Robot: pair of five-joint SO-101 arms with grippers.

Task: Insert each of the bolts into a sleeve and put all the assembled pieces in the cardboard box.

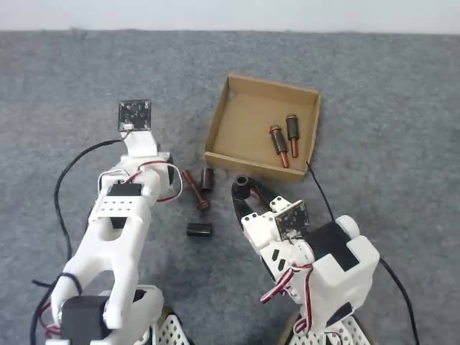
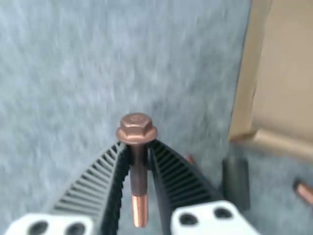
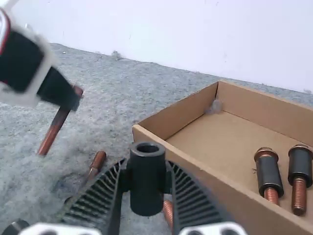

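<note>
Bolt (image 2: 137,131), copper-coloured with a flanged hexagonal head, is clamped by its shank between the closed, ribbed black jaws of the left gripper (image 2: 138,149). Its head is seen just beyond the fingertips, and its threaded end is pointed back toward the wrist. In the right wrist view this bolt is seen tilted above the felt, threaded end lowest.

A black sleeve (image 3: 146,178) is gripped upright between the jaws of the right gripper (image 3: 146,169), with its open bore turned upward. It is held just in front of the near wall of the cardboard box (image 1: 213,133).

The box is set on the grey felt-covered table (image 1: 72,86), toward the far edge and a little right of the middle. Two assembled pieces (image 1: 279,146), each a bolt pushed through a sleeve, are laid side by side on the box floor, near its right wall.

Between the two grippers, near the middle of the table, more parts are found. A loose sleeve (image 1: 207,180) is placed just outside the near left corner of the box. A second loose sleeve (image 1: 199,230) is laid on its side closer to the near edge. A loose bolt (image 3: 96,164) is laid on the felt close to them. Whether it touches either sleeve cannot be told.
</note>
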